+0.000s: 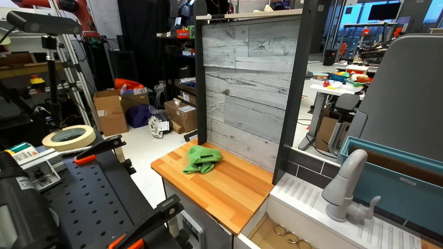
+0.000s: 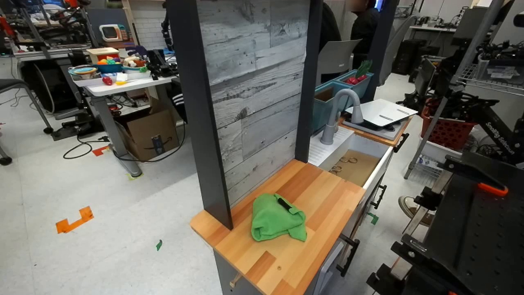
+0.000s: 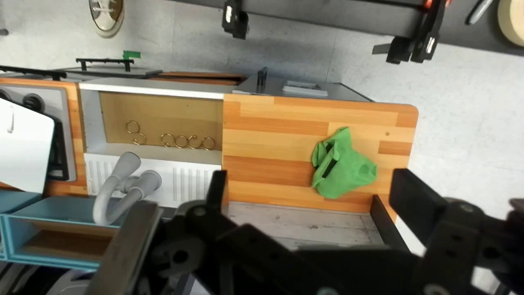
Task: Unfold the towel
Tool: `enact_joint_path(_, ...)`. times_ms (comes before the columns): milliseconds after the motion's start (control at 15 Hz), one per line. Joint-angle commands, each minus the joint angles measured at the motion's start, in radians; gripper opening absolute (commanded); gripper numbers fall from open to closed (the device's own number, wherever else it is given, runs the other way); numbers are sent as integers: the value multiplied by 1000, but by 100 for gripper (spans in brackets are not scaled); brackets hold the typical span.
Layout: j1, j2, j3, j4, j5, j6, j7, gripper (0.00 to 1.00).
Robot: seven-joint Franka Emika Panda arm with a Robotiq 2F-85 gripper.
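A green towel lies crumpled and folded on the wooden countertop, with a black label showing on it. It shows in both exterior views, as the towel [image 1: 197,153] and the towel [image 2: 271,221], and in the wrist view as the towel [image 3: 348,171]. The wooden countertop [image 3: 270,147] is under it. My gripper [image 3: 309,180] shows only in the wrist view. Its two black fingers are wide apart with nothing between them. It is above the counter, apart from the towel. The arm and gripper are out of view in both exterior views.
A wood-look back panel [image 1: 247,86] with dark posts [image 2: 204,123] rises behind the countertop. Beside it are a sink basin [image 3: 163,119] holding gold rings and a grey faucet [image 1: 346,190]. Teal bins [image 3: 61,209] stand behind the faucet. A black perforated table [image 1: 93,200] stands opposite.
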Motion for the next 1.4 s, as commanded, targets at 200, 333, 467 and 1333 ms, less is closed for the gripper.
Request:
enact_joint_path(200, 21, 344, 51, -1, -55, 244, 167, 100)
enact_joint_path(333, 24, 282, 40, -30, -25, 222, 127, 100)
enact_joint_path(467, 23, 293, 38, -25, -25, 224, 127, 100)
enact_joint_path(1333, 60, 575, 13, 33, -332, 436, 439, 100)
